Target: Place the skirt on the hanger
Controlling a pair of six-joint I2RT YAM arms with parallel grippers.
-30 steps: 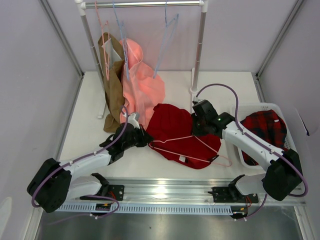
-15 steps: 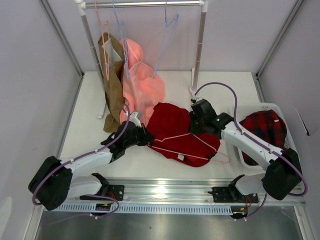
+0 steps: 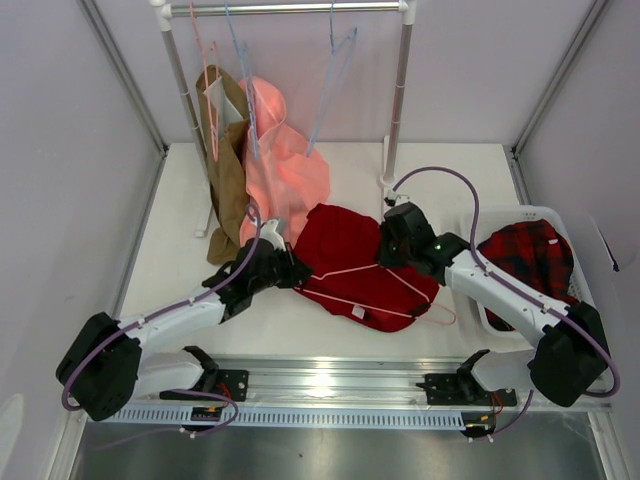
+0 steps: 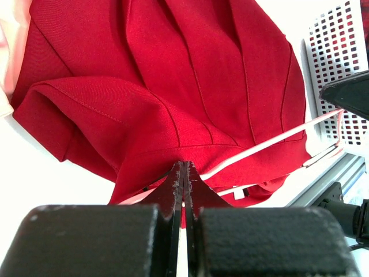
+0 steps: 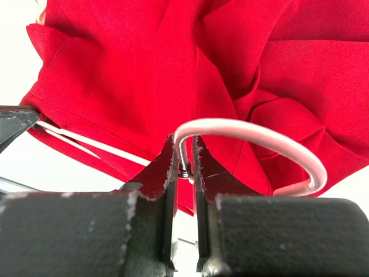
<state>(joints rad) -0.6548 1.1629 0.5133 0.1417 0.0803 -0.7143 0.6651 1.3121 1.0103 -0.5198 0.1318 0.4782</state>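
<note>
The dark red skirt [image 3: 350, 245] lies crumpled mid-table, with its white label near the front hem. The pale pink hanger [image 3: 412, 290] lies on top of it, hook toward the back. My left gripper [image 3: 293, 276] is at the skirt's left edge, shut on a pinch of the red cloth. In the left wrist view the skirt [image 4: 190, 75] tents up to the gripper [image 4: 184, 167], and the hanger [image 4: 271, 140] crosses behind it. My right gripper [image 3: 386, 258] is shut on the hanger's hook. In the right wrist view the hanger [image 5: 242, 127] curves out from between the gripper [image 5: 184, 151] above the skirt [image 5: 127, 69].
A clothes rack [image 3: 398, 100] stands at the back with light blue hangers, a salmon-pink garment [image 3: 285, 165] and a brown garment [image 3: 225, 170]. A white basket [image 3: 520, 210] at the right holds a red-and-black plaid cloth [image 3: 530, 260]. Grey walls close in both sides.
The right gripper has drawn the hanger a little to the left over the skirt. The left gripper keeps its pinch and has barely shifted.
</note>
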